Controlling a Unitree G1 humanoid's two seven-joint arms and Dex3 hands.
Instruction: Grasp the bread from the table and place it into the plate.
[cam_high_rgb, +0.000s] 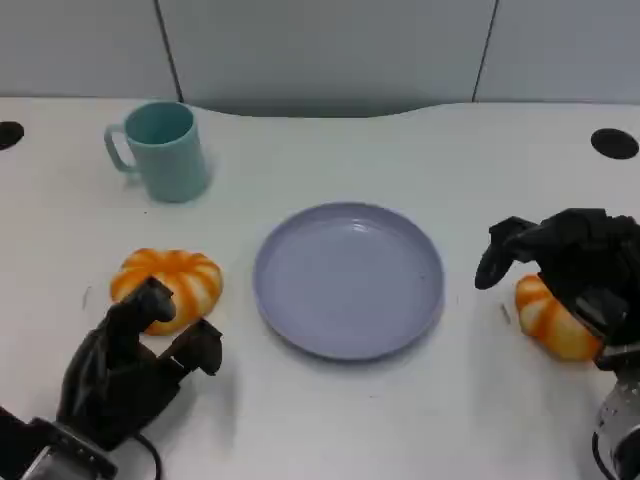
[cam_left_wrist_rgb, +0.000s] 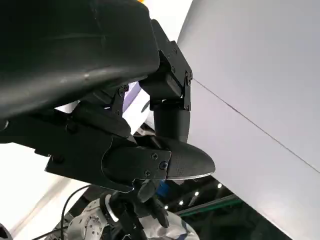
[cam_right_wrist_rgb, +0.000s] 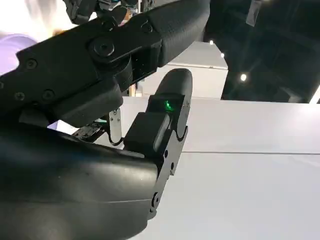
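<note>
Bread (cam_high_rgb: 548, 322) lies on the bench (cam_high_rgb: 400, 420) right of the plate (cam_high_rgb: 348, 278), directly beneath the right hand (cam_high_rgb: 575, 268), whose spread fingers (cam_high_rgb: 495, 262) hover empty. The left hand (cam_high_rgb: 130, 372), less spread, sits near another loaf (cam_high_rgb: 168, 284).

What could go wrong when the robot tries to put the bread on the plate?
The right hand hovers over the bread near the table's right edge, so a clumsy grab might push it off. The left hand sits right beside the other bread and could bump it as it moves. The purple plate is shallow, so a round loaf dropped from high up might roll back out.
</note>
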